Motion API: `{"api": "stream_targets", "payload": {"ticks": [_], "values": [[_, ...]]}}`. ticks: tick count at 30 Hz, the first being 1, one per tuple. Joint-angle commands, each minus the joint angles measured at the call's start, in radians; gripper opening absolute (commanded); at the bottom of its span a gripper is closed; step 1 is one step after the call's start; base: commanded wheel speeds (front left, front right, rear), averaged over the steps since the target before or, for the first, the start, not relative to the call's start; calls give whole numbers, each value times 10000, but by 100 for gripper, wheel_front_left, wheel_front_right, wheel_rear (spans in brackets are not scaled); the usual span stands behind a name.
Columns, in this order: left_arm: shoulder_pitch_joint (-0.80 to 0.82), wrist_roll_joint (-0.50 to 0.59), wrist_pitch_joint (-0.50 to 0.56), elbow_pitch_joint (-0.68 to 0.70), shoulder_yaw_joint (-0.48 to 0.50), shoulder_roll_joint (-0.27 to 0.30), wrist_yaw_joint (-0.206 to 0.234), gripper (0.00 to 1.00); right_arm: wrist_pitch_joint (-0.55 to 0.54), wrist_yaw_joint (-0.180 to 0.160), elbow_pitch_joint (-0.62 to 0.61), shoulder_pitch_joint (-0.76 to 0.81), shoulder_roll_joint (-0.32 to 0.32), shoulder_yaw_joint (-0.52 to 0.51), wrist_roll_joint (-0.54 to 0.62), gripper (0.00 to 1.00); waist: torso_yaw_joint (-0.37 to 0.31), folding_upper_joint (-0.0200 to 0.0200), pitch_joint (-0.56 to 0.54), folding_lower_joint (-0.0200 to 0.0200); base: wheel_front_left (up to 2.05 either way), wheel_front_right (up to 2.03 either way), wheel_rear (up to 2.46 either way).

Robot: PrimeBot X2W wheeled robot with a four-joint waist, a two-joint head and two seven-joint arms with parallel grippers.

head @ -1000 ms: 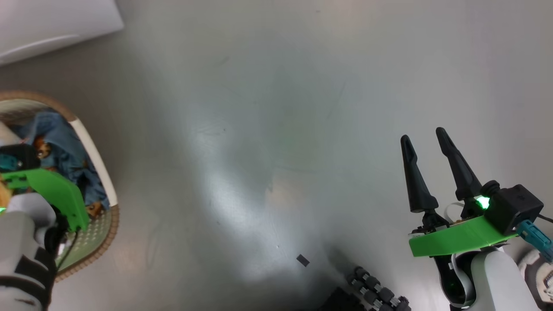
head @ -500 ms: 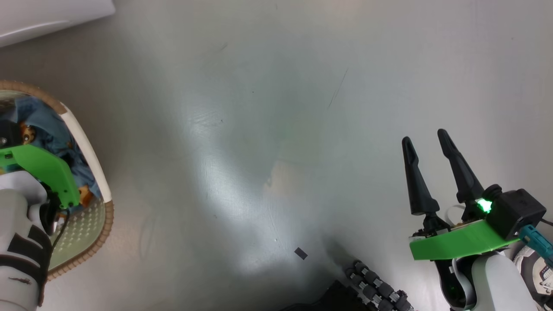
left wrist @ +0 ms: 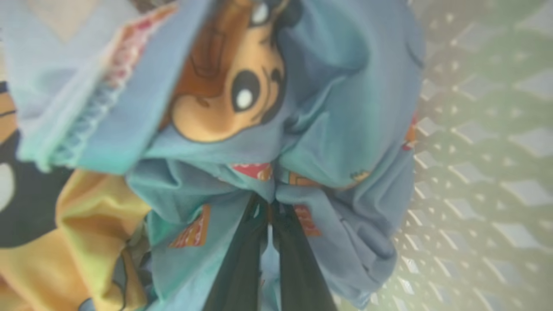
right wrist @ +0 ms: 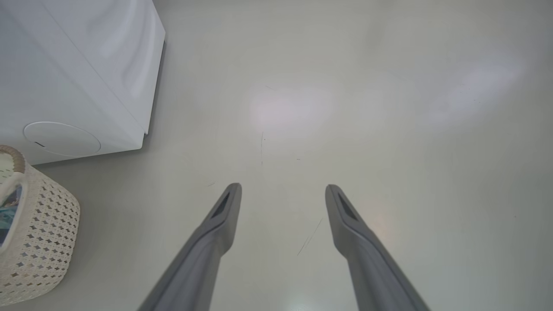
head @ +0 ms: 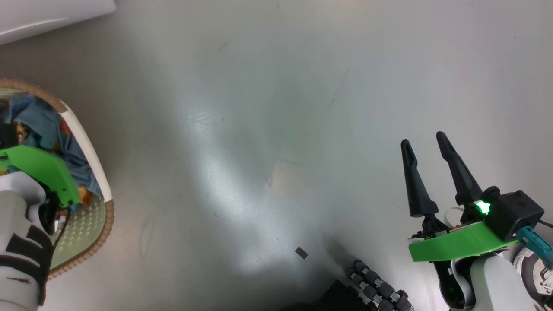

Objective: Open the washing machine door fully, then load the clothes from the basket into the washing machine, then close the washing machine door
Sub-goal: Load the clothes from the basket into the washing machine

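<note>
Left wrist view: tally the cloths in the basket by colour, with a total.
Light blue cloth with dog prints: 1
Yellow-cream cloth with black marks: 1
Total: 2

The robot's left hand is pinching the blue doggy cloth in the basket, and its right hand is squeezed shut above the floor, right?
Almost. The right gripper is open, not shut: the right wrist view shows its fingers spread apart above the floor. The left gripper is pinching the blue doggy cloth in the basket.
</note>
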State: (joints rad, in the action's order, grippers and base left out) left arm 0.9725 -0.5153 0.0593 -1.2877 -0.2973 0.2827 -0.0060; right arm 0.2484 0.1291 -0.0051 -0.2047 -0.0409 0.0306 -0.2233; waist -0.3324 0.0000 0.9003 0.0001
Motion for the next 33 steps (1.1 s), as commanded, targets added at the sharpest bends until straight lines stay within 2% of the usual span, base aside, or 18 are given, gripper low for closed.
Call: {"api": "stream_targets", "payload": {"ticks": [1,10,18,33], "values": [[-253,-73,-156,21,221,366,-16,0,79,16,-115,259,-93,222,-103,100,-1,0,-24,-1,0,0,0],[-1033,-451,-886,-5,411,260,-278,0,116,16,380,-494,-93,526,-114,100,83,0,-737,-1,0,0,0],[-1788,-710,-1564,-13,484,-209,-538,0,124,16,659,-658,-93,531,154,100,666,0,-1836,-1,0,0,0],[-3400,-932,-3127,272,518,-985,-827,0,-294,16,910,-344,-93,425,638,100,2211,0,-4381,-1,0,0,0]]}}
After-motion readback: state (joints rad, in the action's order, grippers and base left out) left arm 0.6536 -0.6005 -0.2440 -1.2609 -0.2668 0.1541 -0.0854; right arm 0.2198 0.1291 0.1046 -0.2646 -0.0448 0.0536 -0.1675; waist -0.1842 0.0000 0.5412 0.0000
